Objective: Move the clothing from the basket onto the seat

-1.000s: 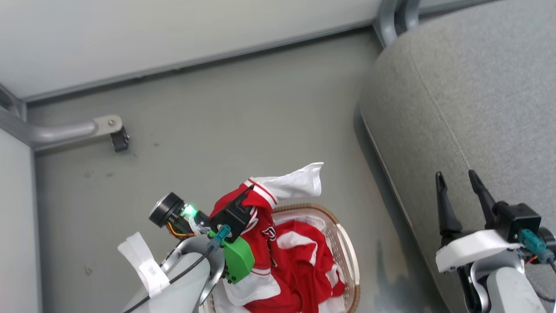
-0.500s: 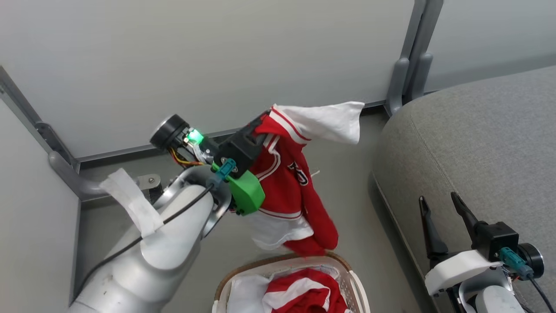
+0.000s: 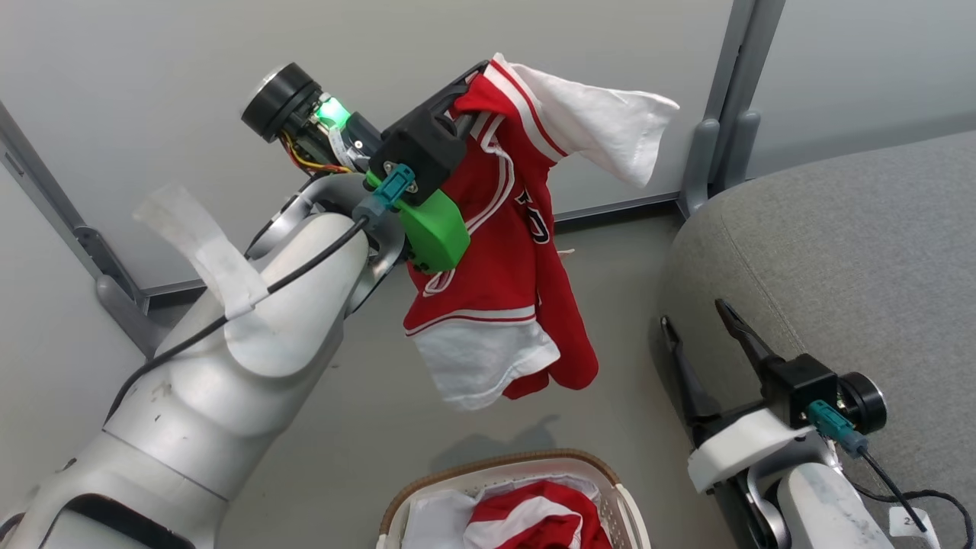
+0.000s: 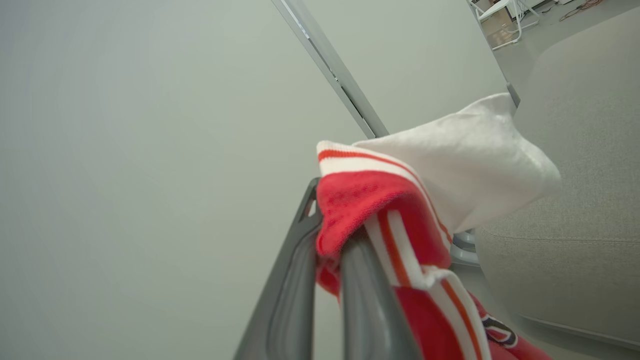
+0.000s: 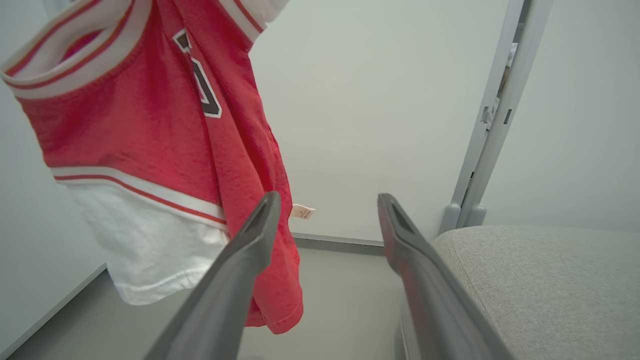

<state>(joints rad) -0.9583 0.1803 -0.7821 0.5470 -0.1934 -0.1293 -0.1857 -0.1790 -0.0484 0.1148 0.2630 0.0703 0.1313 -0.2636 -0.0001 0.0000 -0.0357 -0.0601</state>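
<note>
Clamps the red jersey [image 3: 496,252] by its white-striped trim in the left gripper [image 3: 461,88], upper middle of the head view, with the fingers pressed together on a fold of fabric, as seen close up in the left wrist view. Carries the right gripper [image 3: 694,313] spread wide and holding nothing, lower right, just beside the rounded edge of the grey sofa [image 3: 839,252].

Hangs fully clear of the white laundry basket [image 3: 488,467] now, with bare floor [image 3: 366,427] between hem and brown rim. Half a second ago brushed that rim with its lower hem; a second ago still lay partly in the basket. Sits higher in the frame, against the pale wall panel [image 3: 152,76]. Shifted camera as well, with the basket now at the bottom edge. More red-and-white clothing [image 3: 526,518] left inside the basket.

Hangs with the long axis running top to bottom of the frame, slanted slightly to the lower right, pinched trim uppermost and white hem panel lowest. Throws one white sleeve toward the upper right, toward the sofa, without touching it.
</note>
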